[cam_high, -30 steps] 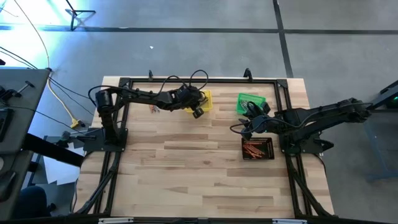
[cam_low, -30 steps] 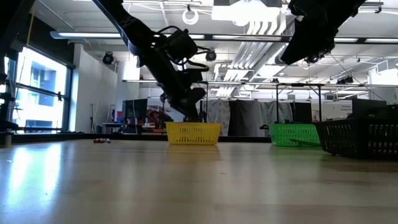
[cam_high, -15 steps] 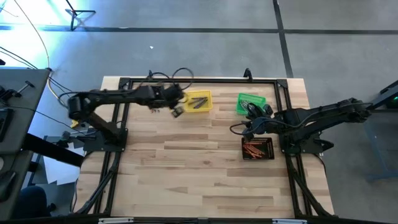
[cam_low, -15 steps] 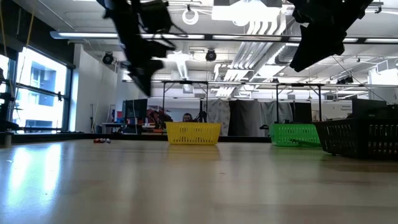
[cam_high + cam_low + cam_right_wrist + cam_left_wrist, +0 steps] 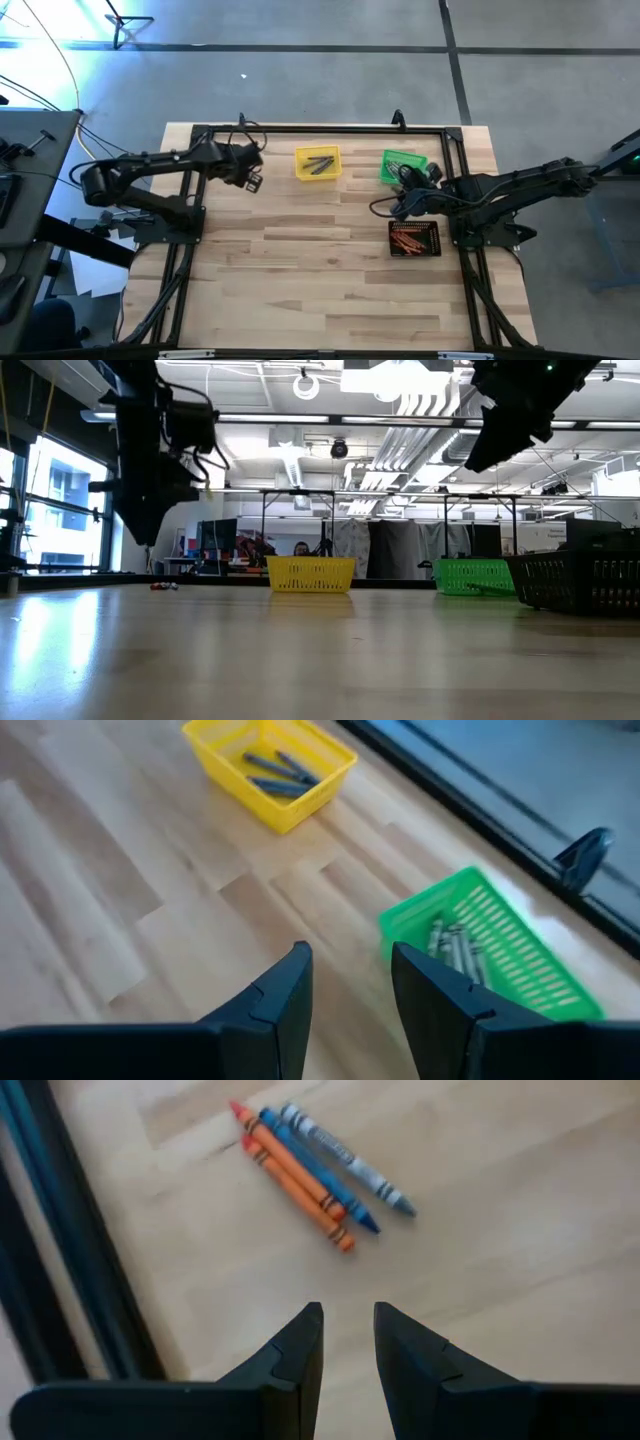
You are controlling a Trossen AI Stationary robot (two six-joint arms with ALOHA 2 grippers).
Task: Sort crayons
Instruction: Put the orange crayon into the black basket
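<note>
Four loose crayons [image 5: 315,1165], two orange, one blue and one grey, lie side by side flat on the wood table near its far left corner; in the low view they show as a small heap [image 5: 163,586]. My left gripper [image 5: 348,1320] hangs above and just short of them, open and empty; it also shows in the high view [image 5: 251,180]. My right gripper [image 5: 350,960] [image 5: 402,203] is open and empty, above the table between the green bin and the black bin.
A yellow bin [image 5: 318,163] with blue-grey crayons stands at the far middle. A green bin [image 5: 403,165] with grey crayons stands to its right. A black bin [image 5: 414,239] with orange crayons stands nearer. A black frame rail [image 5: 60,1250] runs beside the loose crayons.
My left gripper has swung from over the yellow bin toward the table's left edge and now hangs over the loose crayons. The crayons and bins have stayed where they were.
</note>
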